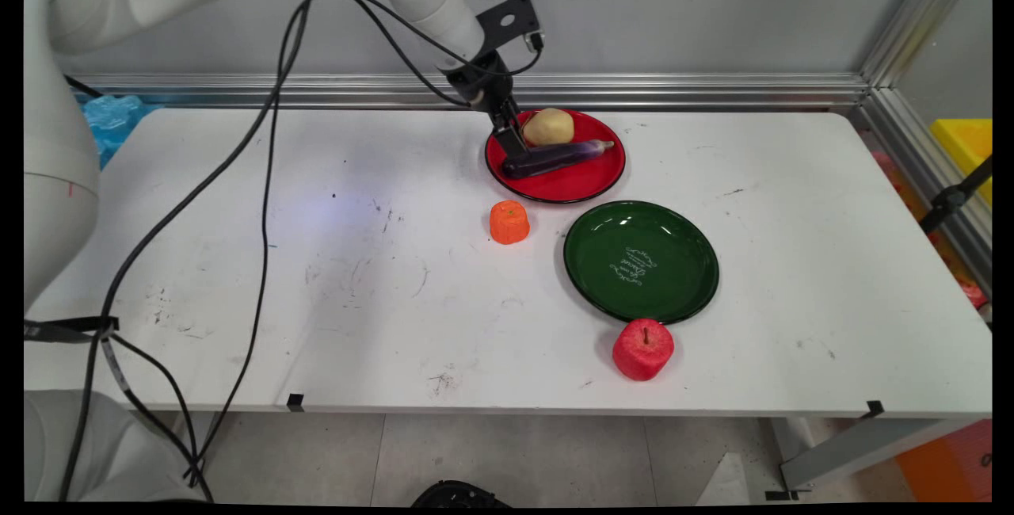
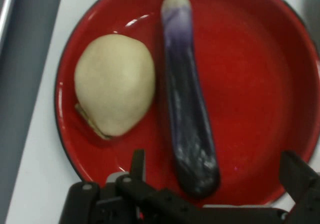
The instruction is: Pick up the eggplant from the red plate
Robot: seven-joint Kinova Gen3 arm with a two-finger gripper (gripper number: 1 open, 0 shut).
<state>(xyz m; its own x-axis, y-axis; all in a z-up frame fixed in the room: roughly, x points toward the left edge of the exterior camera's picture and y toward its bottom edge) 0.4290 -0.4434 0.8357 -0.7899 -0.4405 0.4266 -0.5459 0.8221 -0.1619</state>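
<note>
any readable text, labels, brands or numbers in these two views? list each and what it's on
Nothing can be read in full.
Green plate: white script printed at its centre, too small to read.
Red plate, eggplant, potato, orange, apple: no text visible.
Claw and table: no lettering visible in either view.

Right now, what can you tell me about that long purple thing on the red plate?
It looks like a toy eggplant: long, slim and glossy dark purple, fading paler toward its stem tip. It lies flat on the red plate, beside a pale yellow potato-like piece, close to it though contact is unclear. The end effector hangs over its blunt end, fingers spread either side, not gripping it.
</note>
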